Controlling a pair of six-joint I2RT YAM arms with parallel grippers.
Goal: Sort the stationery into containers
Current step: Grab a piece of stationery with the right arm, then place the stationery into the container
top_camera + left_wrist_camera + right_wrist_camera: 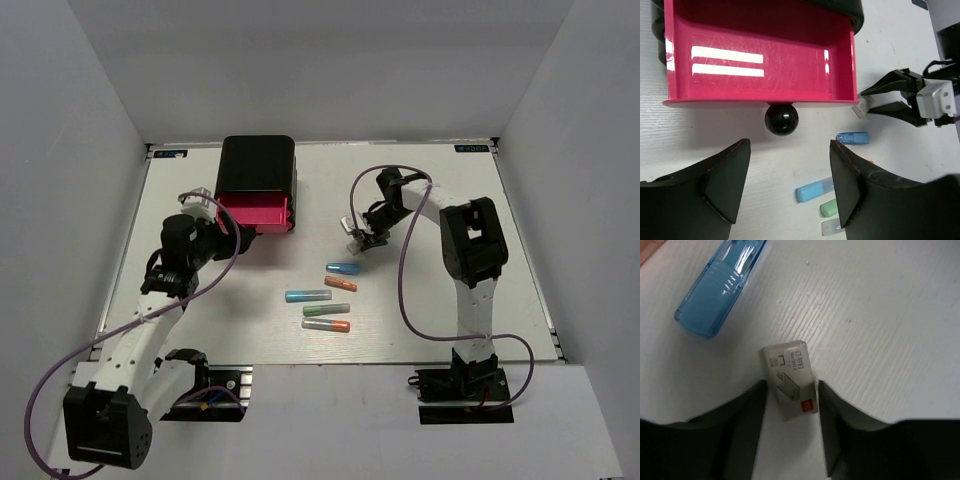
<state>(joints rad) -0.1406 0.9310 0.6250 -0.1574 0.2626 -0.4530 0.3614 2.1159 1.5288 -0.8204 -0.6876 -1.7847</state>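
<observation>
The containers were one black rounded box (258, 165) that stood at the far left part of the table (250, 330). Its pink drawer (760, 102) was pulled out toward the arms. The black round knob (781, 119) of this drawer pointed to the left gripper (788, 142). This gripper was well above the table, just in front of the drawer. Its two fingers were wide apart and held nothing. The knob was just beyond their tips and did not touch them.

To the right of the drawer, in the middle of the table, five sticks lay near each other, each about crosswise. The blue stick (343, 268) was the farthest from the arms, and the orange stick (341, 284) lay just beside it. Then came the light blue stick (308, 296), a little more to the left, the green stick (327, 309), and nearest the grey stick with the orange tip (326, 325).

A little beyond the blue stick the right gripper (358, 240) reached down to the table. The small white block (789, 377) was between its fingers, a bit askew. The fingers stood close on both sides of it, but I could not tell whether they pressed it.
</observation>
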